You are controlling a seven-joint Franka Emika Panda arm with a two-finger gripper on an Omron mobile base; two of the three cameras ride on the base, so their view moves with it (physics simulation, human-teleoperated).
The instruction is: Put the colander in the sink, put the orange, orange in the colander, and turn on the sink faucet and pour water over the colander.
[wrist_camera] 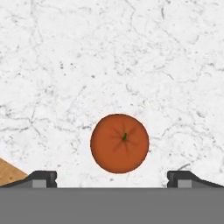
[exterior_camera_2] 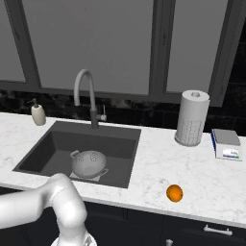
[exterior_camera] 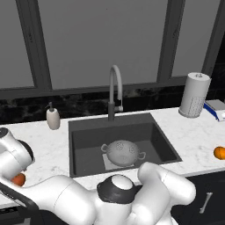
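Note:
The silvery colander (exterior_camera: 123, 152) (exterior_camera_2: 89, 164) rests on the floor of the dark sink (exterior_camera: 79, 132) (exterior_camera_2: 41, 151), below the grey gooseneck sink faucet (exterior_camera: 115, 88) (exterior_camera_2: 86, 93); no water runs from it. A darker reddish orange (wrist_camera: 119, 143) (exterior_camera: 18, 179) lies on the marble counter left of the sink, partly behind my arm. My gripper (wrist_camera: 112, 178) hangs open right over it, one dark fingertip (wrist_camera: 41, 178) on each side and neither touching the fruit. The brighter orange (exterior_camera: 219, 153) (exterior_camera_2: 174, 193) sits on the counter right of the sink.
A beige soap pump (exterior_camera: 53, 117) (exterior_camera_2: 38, 114) stands behind the sink's left corner. A paper towel roll (exterior_camera: 194, 95) (exterior_camera_2: 192, 117) and a small white-and-blue box (exterior_camera: 216, 107) (exterior_camera_2: 227, 144) stand at the back right. A wooden corner (wrist_camera: 8, 173) shows beside the left fingertip.

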